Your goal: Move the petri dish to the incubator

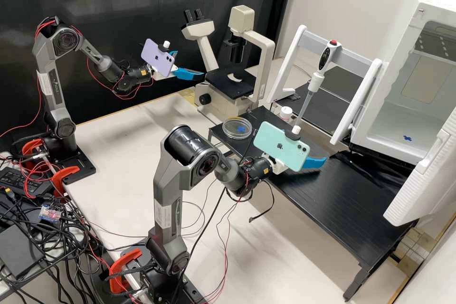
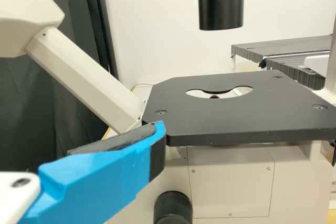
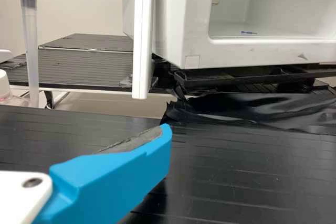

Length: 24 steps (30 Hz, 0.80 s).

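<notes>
The clear petri dish (image 1: 237, 128) lies on the near left corner of the black bench, with a blue cross mark showing through it. Open, my left gripper (image 1: 190, 74) is held in front of the microscope; in the left wrist view one blue finger of that gripper (image 2: 157, 132) stands beside the stage. My right gripper (image 1: 313, 162) hangs open over the black bench, to the right of the dish; a blue finger of this gripper (image 3: 165, 135) points toward the incubator. In the high view the white incubator (image 1: 375, 140) stands open, a blue cross mark on its floor.
The microscope (image 1: 223, 104) stands behind the dish. Near the bench's back edge are a small white-capped bottle (image 1: 285, 113) and an upright pipette (image 1: 313, 83) on a white stand (image 1: 354, 54). The incubator's door (image 1: 420, 185) juts out over the right end.
</notes>
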{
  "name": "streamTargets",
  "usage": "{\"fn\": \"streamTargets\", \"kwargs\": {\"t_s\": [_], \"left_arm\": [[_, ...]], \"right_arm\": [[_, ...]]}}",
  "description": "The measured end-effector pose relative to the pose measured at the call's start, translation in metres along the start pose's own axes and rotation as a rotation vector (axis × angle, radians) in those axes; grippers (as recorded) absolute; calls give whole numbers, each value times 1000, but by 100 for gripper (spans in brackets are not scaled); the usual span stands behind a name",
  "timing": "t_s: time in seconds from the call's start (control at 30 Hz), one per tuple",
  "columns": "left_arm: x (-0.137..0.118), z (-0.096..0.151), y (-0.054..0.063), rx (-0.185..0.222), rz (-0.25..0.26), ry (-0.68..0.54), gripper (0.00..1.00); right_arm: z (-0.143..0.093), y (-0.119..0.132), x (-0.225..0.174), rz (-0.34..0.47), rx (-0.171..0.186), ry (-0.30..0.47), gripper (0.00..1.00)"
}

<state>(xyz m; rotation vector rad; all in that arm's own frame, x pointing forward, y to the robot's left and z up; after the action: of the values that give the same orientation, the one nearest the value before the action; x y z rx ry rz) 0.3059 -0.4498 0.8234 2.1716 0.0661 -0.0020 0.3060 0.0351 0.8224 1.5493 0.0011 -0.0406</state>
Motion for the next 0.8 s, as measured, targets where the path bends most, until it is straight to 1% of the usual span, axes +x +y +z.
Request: {"fn": "streamTargets", "kwargs": {"t_s": [0.3, 0.37, 0.4, 0.43, 0.5, 0.67, 0.73, 0.8], "left_arm": [[0, 0, 0, 0, 0, 0, 100], [0, 0, 0, 0, 0, 0, 100], [0, 0, 0, 0, 0, 0, 100], [0, 0, 0, 0, 0, 0, 100], [0, 0, 0, 0, 0, 0, 100], [0, 0, 0, 0, 0, 0, 100], [0, 0, 0, 0, 0, 0, 100], [0, 0, 0, 0, 0, 0, 100]], "right_arm": [[1, -1, -1, -4, -4, 0, 100], [0, 0, -4, -3, 11, 1, 100], [-1, 1, -6, -2, 27, 9, 100], [-2, 2, -9, -5, 36, 15, 100], [-6, 4, -17, -4, 58, 41, 100], [-23, 6, -37, -2, 87, 154, 100], [-34, 3, -46, -12, 85, 213, 100], [-44, -3, -53, -35, 76, 274, 100]]}}
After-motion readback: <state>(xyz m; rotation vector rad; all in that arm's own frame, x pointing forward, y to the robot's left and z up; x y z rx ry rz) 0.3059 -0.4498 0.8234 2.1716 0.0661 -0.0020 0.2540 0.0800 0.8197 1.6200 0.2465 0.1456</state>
